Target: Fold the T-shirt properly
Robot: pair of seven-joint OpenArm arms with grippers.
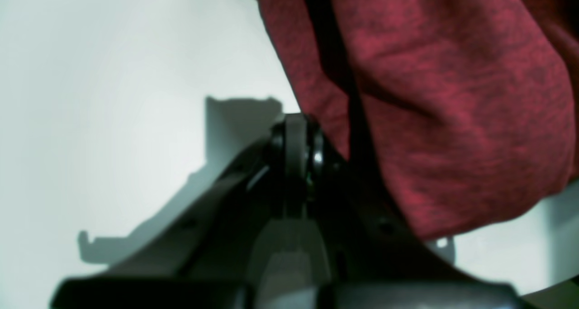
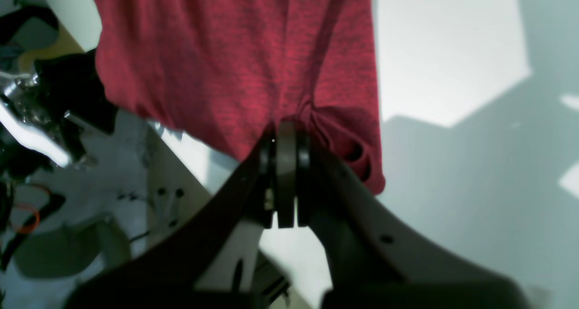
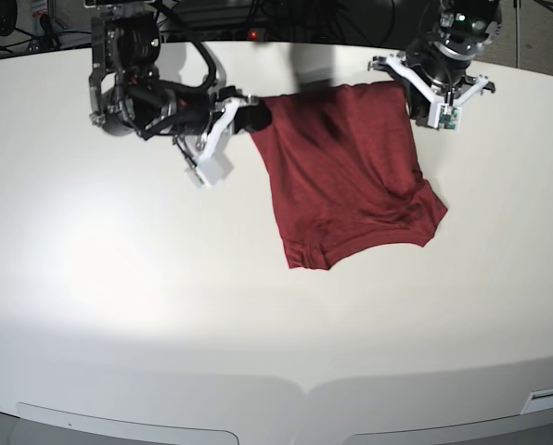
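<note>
Two grippers hold the T-shirt by its upper edge over the white table. In the base view the right gripper sits at the garment's left top corner and the left gripper at its right top corner, so the maroon cloth stretches between them and slopes down toward the near side, its lower part with the neck opening lying on the tabletop. From the right wrist camera, the right gripper's fingers are pressed together on a bunched pinch of fabric, which fans out above them. From the left wrist camera, the left gripper's fingers are also together, the cloth hanging just beside them; the pinch itself is blurred there.
</note>
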